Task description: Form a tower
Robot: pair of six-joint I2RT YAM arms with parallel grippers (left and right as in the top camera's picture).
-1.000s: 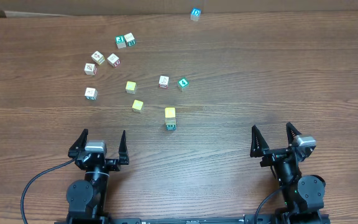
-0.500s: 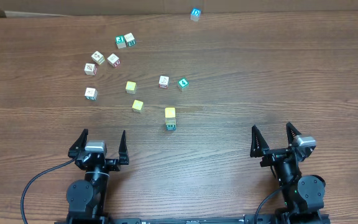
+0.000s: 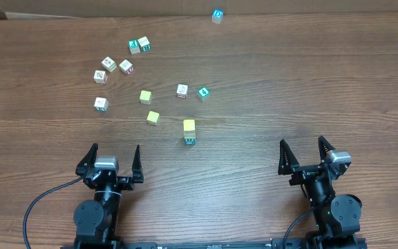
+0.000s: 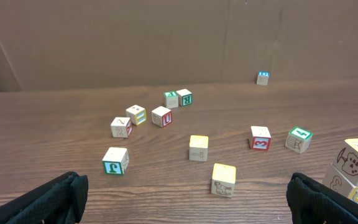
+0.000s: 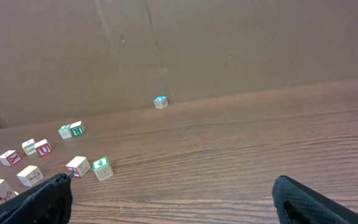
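The tower (image 3: 189,132) is a short stack near the table's middle, with a yellow cube on top and a teal printed one under it. It shows again at the right edge of the left wrist view, tower (image 4: 357,169), partly cut off. My left gripper (image 3: 114,152) stands open at the near left, well short of the stack, with nothing between its fingers (image 4: 50,199). At the near right my right gripper (image 3: 302,144) is open too and holds nothing. Only bare table lies between its fingers (image 5: 319,202).
Loose cubes lie beyond the stack: two yellow ones (image 3: 145,97) (image 3: 153,117), a white one (image 3: 182,90) next to a teal one (image 3: 203,93), several white ones at the left (image 3: 101,104), a teal pair (image 3: 139,45) and a blue cube (image 3: 217,15) by the far edge.
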